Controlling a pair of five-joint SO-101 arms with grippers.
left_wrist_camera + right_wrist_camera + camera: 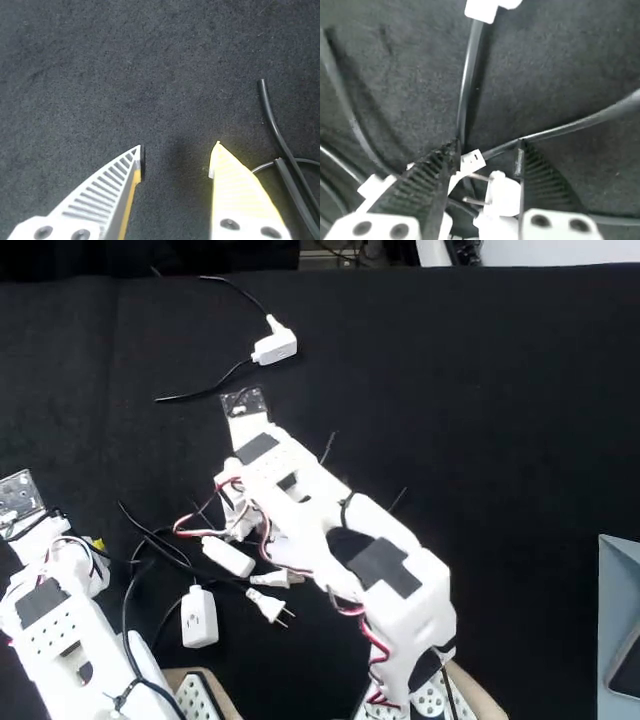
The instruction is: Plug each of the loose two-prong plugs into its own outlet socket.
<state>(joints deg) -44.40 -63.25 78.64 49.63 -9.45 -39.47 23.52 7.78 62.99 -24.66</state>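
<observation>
**A:** White two-prong plug (501,192) with bare metal prongs, where is it?

**B:** In the gap of the right gripper (488,142). Its prongs point at one black ribbed finger (427,185) and its body sits beside the other.

**A:** Clamped?

**B:** The jaws stand apart, with nothing pinched. Ahead of the tips lies a white outlet socket block on a black cord (470,65).

**A:** And the left gripper (177,146)?

**B:** It is part open over black cloth (100,60) and holds nothing. A black cable (275,135) runs just beside one pale finger (235,190).

**A:** Sockets?

**B:** Behind the right gripper, beside its arm, a white outlet socket block (199,618) lies near a second white plug (268,605), the two apart.
</observation>
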